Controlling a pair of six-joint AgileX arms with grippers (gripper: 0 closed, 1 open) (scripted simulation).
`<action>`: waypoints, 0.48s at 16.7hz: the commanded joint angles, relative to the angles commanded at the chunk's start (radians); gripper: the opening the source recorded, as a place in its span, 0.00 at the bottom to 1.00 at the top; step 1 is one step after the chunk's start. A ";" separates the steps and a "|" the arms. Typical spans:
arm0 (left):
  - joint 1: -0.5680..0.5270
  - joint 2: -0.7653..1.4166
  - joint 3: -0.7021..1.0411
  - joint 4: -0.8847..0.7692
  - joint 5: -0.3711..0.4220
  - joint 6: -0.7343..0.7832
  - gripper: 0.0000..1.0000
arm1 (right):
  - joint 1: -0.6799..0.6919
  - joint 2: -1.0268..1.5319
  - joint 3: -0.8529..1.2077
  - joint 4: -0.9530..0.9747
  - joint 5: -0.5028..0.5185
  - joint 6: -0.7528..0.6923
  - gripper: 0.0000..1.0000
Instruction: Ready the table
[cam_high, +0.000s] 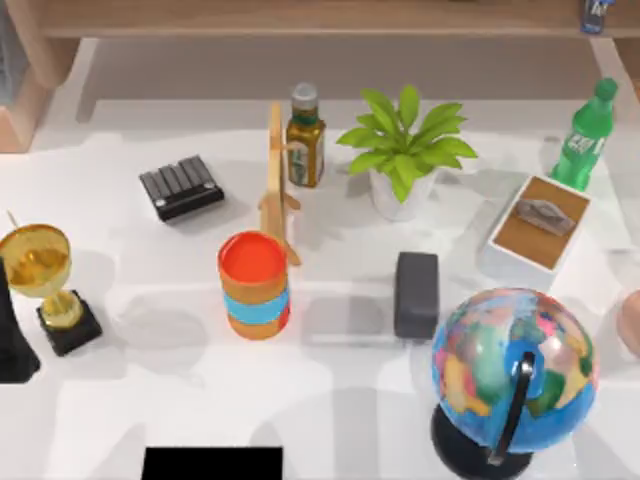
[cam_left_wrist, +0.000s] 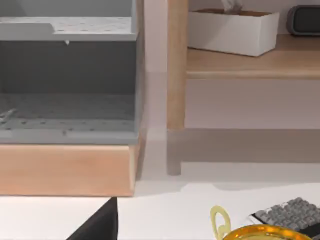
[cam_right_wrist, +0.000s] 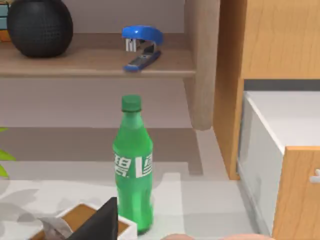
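Nearest, at the lower frame of the top view: a globe (cam_high: 515, 372) lower right, a gold trophy (cam_high: 45, 280) at the left edge. Mid-frame on the white table (cam_high: 330, 400): an orange can (cam_high: 254, 285), a dark block (cam_high: 416, 293). Farther up: a calculator (cam_high: 181, 187), an oil bottle (cam_high: 304, 137), a potted plant (cam_high: 403, 150), a tissue box (cam_high: 538, 224), a green bottle (cam_high: 585, 135). Finger state of either gripper: cannot tell.

Little of the AgileX robot's body is visible. A matte black, angular wedge of the left hand (cam_left_wrist: 97, 224) sits at 7 o'clock in the left wrist view. The right hand (cam_right_wrist: 97, 225) shows the same plain black slanted shape, without markings.
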 joint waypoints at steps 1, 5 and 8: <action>0.000 0.000 0.000 0.000 0.000 0.000 1.00 | 0.000 0.000 0.000 0.000 0.000 0.000 1.00; 0.000 0.000 0.000 0.000 0.000 0.000 1.00 | -0.038 0.055 0.059 -0.053 0.003 0.004 1.00; 0.000 0.000 0.000 0.000 0.000 0.000 1.00 | -0.115 0.200 0.211 -0.183 0.010 0.009 1.00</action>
